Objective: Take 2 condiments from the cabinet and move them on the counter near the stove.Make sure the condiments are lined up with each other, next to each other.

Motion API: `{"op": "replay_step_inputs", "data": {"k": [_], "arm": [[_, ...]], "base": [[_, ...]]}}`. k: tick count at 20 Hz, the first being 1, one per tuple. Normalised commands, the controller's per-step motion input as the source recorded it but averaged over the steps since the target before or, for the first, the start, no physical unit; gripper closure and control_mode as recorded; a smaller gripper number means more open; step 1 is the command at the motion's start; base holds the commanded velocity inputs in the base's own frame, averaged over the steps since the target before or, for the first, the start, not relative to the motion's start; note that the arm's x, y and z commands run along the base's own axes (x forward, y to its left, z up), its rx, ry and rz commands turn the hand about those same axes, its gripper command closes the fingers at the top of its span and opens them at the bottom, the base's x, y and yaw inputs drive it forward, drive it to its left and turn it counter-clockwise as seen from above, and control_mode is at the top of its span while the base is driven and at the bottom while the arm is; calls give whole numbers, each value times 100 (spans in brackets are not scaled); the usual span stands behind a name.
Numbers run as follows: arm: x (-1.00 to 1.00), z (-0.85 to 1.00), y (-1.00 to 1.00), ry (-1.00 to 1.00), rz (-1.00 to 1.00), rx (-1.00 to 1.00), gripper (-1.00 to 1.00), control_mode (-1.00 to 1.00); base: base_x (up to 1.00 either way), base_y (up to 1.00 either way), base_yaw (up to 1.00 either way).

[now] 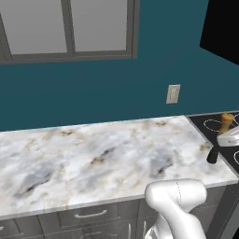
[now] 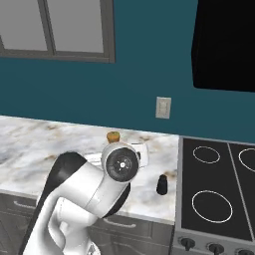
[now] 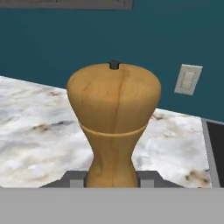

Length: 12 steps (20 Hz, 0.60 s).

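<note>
My gripper (image 3: pixel 112 178) is shut on the lower stem of the tan wooden mill (image 3: pixel 113 118), which stands upright with its knob top up. I hold the mill (image 2: pixel 113 136) over the marble counter (image 2: pixel 30 144), a little left of the stove (image 2: pixel 214 199). From the left base view, the mill (image 1: pixel 227 121) rises above my hand (image 1: pixel 228 138) at the counter's right end. The squat black shaker (image 1: pixel 213 155) stands upright on the counter (image 1: pixel 93 154) just in front of the hand, and its place (image 2: pixel 162 185) is close to the cooktop's edge. The grey wood-grain cabinet is out of view.
A grey-framed window is set in the teal wall at the upper left. A white wall outlet (image 2: pixel 163 107) sits above the counter's back edge. A black hood (image 2: pixel 224 45) hangs over the stove. Grey drawers (image 1: pixel 91 214) run under the counter.
</note>
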Motion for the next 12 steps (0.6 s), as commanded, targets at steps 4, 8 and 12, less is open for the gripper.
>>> {"op": "replay_step_inputs", "data": {"k": [4,8,12], "arm": [[2,-65,-34,0,0,0,100,-100],[7,-79,-27,0,0,0,100,-100],[6,-74,-32,0,0,0,100,-100]], "base": [[0,0,0],[0,0,0],[0,0,0]]}}
